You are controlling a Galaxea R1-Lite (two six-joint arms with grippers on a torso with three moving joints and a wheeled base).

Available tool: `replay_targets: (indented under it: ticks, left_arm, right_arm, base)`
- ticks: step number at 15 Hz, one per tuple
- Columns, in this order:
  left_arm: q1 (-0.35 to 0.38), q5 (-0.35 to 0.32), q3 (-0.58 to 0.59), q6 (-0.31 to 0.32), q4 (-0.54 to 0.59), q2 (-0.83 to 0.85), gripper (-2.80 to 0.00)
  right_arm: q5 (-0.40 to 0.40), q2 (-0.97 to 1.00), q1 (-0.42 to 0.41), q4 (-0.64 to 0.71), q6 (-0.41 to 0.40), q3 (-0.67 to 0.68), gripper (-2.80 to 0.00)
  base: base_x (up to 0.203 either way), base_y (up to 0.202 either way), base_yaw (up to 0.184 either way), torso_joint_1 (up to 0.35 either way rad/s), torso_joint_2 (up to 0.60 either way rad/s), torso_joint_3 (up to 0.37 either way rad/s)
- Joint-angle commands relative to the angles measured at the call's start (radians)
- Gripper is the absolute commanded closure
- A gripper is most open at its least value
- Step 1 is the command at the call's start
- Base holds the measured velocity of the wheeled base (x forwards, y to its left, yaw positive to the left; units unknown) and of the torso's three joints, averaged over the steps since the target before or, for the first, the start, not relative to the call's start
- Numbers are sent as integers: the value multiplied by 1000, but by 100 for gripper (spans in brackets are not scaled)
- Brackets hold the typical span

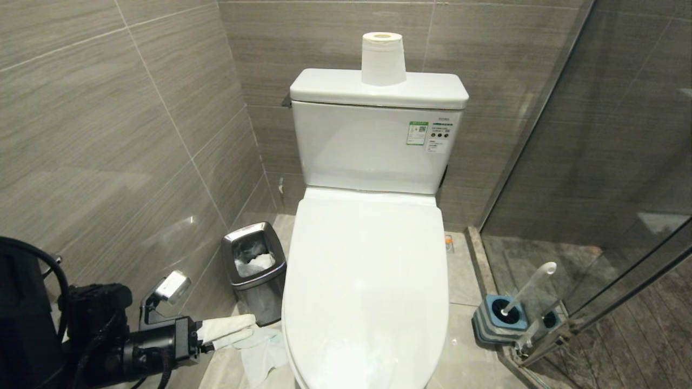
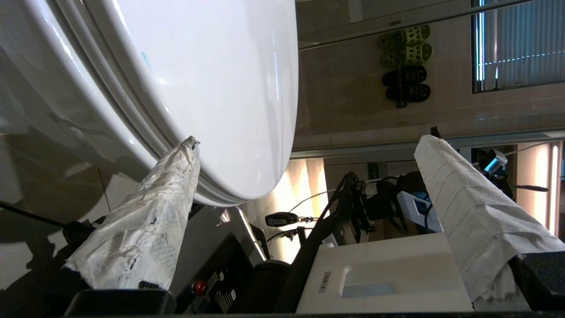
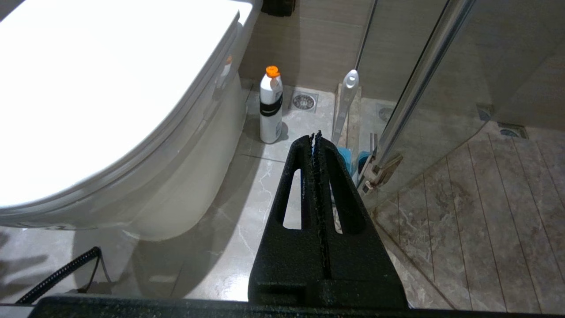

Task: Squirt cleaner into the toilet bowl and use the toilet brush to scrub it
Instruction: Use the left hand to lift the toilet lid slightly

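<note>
The toilet bowl point(image 1: 367, 270) stands in the middle with its white lid down, so the basin is hidden. My left gripper point(image 1: 246, 329) is low at the lid's front left edge and open wide, with nothing between its fingers, which are wrapped in white paper. In the left wrist view one wrapped fingertip point(image 2: 190, 148) sits at the seam under the lid point(image 2: 212, 88). The cleaner point(image 3: 270, 106) stands upright on the floor beside the toilet's right side. The toilet brush point(image 1: 532, 283) leans in its blue-and-grey holder point(image 1: 500, 319) by the glass door. My right gripper point(image 3: 316, 137) is shut and empty, above the floor.
A small steel bin point(image 1: 254, 270) with white paper inside stands left of the toilet, by the tiled wall. A paper roll point(image 1: 383, 58) sits on the tank. The glass shower door point(image 1: 594, 162) closes off the right side. A floor drain point(image 3: 303, 101) lies behind the bottle.
</note>
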Motion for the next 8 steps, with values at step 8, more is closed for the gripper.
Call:
replay_targets:
  ticks: [8]
  left_arm:
    - [-3, 2, -10, 1, -9, 24, -280]
  right_arm:
    - [0, 0, 0, 0, -1, 2, 0]
  base:
    - [0, 0, 0, 2, 3, -117]
